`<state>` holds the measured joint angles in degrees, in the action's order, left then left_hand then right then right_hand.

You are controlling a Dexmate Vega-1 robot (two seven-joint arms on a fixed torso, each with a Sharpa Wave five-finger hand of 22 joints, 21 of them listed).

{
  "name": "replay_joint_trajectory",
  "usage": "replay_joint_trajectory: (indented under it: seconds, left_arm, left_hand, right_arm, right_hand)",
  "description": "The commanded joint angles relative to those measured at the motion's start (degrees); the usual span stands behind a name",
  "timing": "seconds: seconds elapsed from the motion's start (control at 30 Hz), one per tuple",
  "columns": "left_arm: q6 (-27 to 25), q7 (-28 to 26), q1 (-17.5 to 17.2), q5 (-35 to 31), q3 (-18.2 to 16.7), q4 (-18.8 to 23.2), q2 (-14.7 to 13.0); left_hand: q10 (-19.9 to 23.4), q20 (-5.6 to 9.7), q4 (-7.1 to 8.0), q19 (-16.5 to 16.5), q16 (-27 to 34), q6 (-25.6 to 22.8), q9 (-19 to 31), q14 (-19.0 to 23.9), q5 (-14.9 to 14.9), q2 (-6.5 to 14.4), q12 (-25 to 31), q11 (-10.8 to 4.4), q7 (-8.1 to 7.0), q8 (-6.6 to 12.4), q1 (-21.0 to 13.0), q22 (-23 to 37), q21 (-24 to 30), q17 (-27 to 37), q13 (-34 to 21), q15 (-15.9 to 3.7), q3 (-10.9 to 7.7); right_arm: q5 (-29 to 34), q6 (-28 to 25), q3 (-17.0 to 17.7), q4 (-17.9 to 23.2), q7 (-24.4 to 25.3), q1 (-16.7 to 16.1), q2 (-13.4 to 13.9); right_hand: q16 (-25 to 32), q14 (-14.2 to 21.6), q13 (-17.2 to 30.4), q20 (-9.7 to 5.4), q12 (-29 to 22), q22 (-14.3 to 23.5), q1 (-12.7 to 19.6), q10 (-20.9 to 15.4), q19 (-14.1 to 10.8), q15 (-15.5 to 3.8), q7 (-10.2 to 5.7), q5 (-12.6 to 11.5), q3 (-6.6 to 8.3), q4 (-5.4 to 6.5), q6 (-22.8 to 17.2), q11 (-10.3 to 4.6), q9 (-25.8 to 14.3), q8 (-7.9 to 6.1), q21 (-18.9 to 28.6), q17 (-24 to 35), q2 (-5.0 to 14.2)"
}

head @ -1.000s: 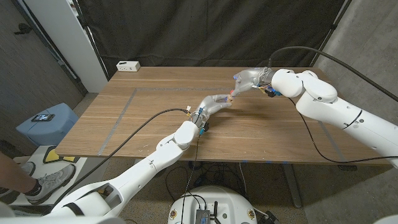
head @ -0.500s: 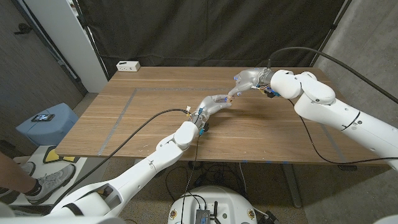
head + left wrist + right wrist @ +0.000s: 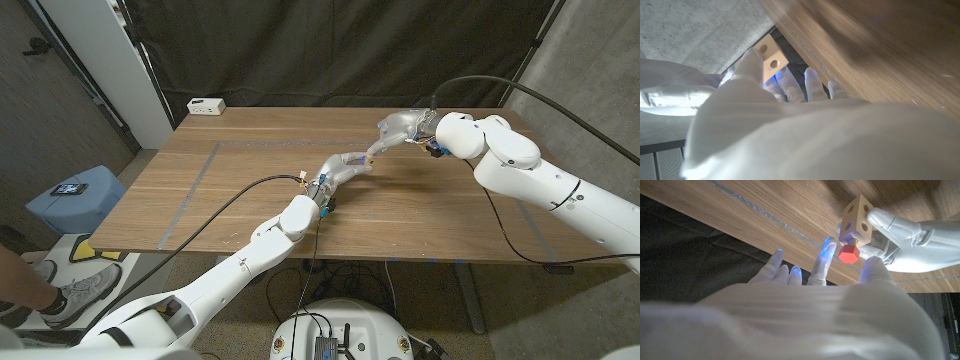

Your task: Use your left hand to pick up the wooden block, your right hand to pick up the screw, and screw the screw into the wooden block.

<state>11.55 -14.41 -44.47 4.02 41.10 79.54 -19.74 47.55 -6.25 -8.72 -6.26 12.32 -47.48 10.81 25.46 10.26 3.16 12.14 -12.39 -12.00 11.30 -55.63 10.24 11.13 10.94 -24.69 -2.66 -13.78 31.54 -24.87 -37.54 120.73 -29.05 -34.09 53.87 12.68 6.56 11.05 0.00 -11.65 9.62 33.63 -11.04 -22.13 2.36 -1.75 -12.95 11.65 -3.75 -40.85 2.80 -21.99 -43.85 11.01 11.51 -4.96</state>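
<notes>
I am holding the wooden block point(image 3: 856, 215) in my left hand point(image 3: 348, 166), gripping it at the fingertips above the middle of the wooden table point(image 3: 250, 160), toward its far side, so the left-hand pick-up is looking done. The red hex-headed screw point(image 3: 849, 253) is already sitting with its shank in one of the block's holes, which tells me the right-hand pick-up and the insertion are done too, and the threading is under way or nearly finished; a short length of shank is showing between head and block, so I am judging there are some turns left. My right hand point(image 3: 825, 260) is reaching in from the far right with its fingers spread beside the screw head; one fingertip is lying close against the head, but I cannot tell whether it is actually touching or pinching it. In the head view the two hands are meeting fingertip to fingertip and the block and screw are too small to make out. In the left wrist view my own thumb is covering part of the block, leaving just one face with two holes.
</notes>
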Motion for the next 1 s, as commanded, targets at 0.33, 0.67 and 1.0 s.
replay_joint_trajectory:
  seconds: [0.33,0.67,1.0]
  left_arm:
    - [0.01,0.16,0.03,-0.09,0.08,0.12,-0.02]
    - [0.05,0.12,-0.03,0.04,0.00,0.14,0.04]
    - [-0.07,0.11,-0.05,0.01,-0.03,0.26,-0.06]
  left_hand:
    - [0.00,-0.40,0.14,-0.15,-0.08,-0.43,0.22,0.03,0.47,0.49,-0.03,-0.22,0.05,0.39,-0.19,0.16,0.49,0.00,-0.21,-5.01,-0.19]
    - [-0.08,-0.33,0.14,-0.12,-0.08,-0.41,0.22,0.01,0.46,0.50,-0.06,-0.21,0.06,0.39,-0.22,0.16,0.47,0.00,-0.18,-5.00,-0.18]
    - [-0.06,-0.40,0.21,-0.17,-0.04,-0.38,0.22,0.08,0.46,0.54,-0.05,-0.22,-0.01,0.38,-0.15,0.16,0.49,0.02,-0.16,-4.96,-0.16]
  right_arm:
    - [-4.34,4.10,1.44,-0.73,-2.05,0.85,1.52]
    - [-5.13,6.38,1.14,-1.67,-2.71,1.94,1.31]
    - [-4.52,7.90,0.76,-2.93,-1.96,2.51,0.54]
  right_hand:
    - [-1.49,-2.27,0.49,1.10,1.25,0.06,3.14,4.64,2.43,2.18,0.33,0.21,1.27,-2.65,9.16,0.70,2.77,4.98,-0.64,-0.30,1.97]
    - [-1.72,-3.43,0.55,1.49,1.19,0.03,6.76,7.68,3.50,2.75,-0.87,1.14,3.06,-4.90,14.48,0.73,4.80,8.67,-0.49,-0.56,2.48]
    - [-1.62,-3.60,0.53,1.70,1.04,0.00,10.36,9.13,3.54,2.74,-3.22,0.79,4.94,-6.22,14.76,-0.31,6.01,9.73,-0.34,-0.58,2.96]
